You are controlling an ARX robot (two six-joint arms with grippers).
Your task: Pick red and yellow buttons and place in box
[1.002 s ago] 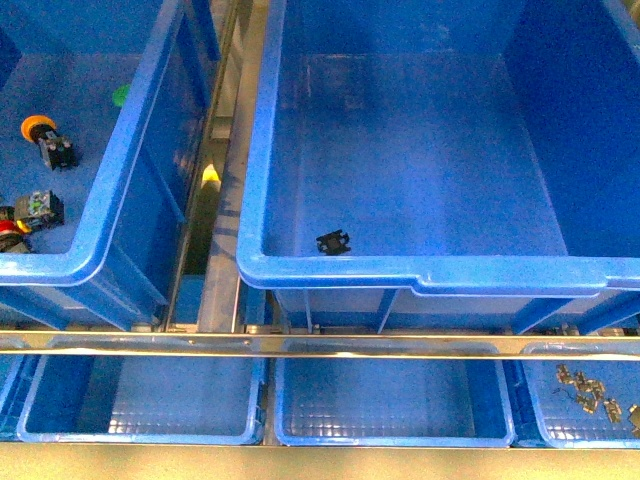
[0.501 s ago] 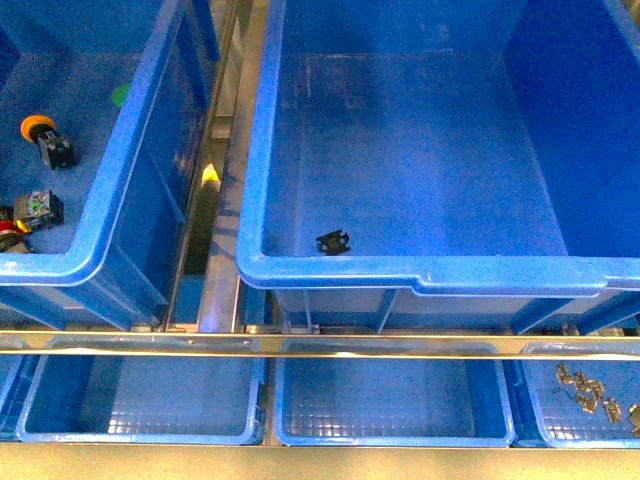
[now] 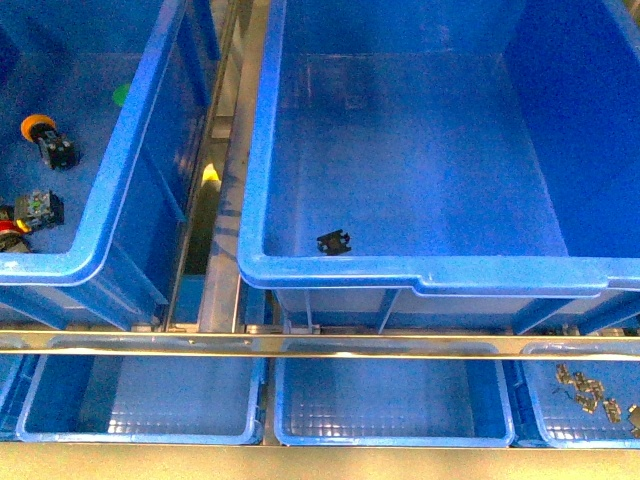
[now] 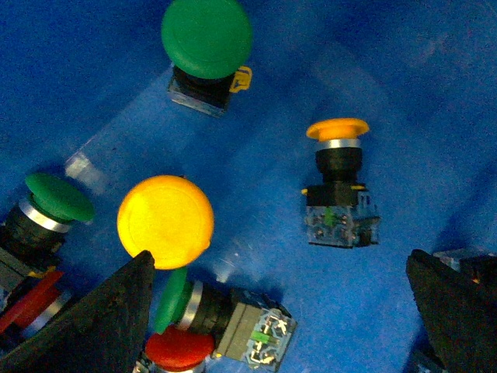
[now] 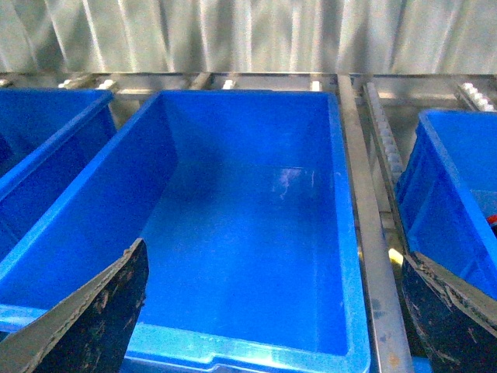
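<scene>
In the left wrist view my left gripper (image 4: pixel 283 326) hangs open over a pile of buttons on a blue crate floor. A round yellow cap (image 4: pixel 165 221) faces up beside one finger (image 4: pixel 116 318). A yellow-orange button (image 4: pixel 338 132) on a black-grey body lies further off. A red cap (image 4: pixel 180 350) sits low by the same finger, and a second red one (image 4: pixel 31 299) is at the frame edge. My right gripper (image 5: pixel 272 326) is open outside the box (image 5: pixel 241 350), a deep blue crate. In the front view the box (image 3: pixel 250 150) fills the middle and right, and no arm shows there.
Green-capped buttons (image 4: pixel 206 37) (image 4: pixel 58 196) lie among the others. The front view shows the left crate (image 3: pixel 120 180) holding a yellow-orange button (image 3: pixel 40 130) and a small black part (image 3: pixel 334 242) inside the box. Shallow blue trays (image 3: pixel 140 400) sit below a metal rail (image 3: pixel 320 345).
</scene>
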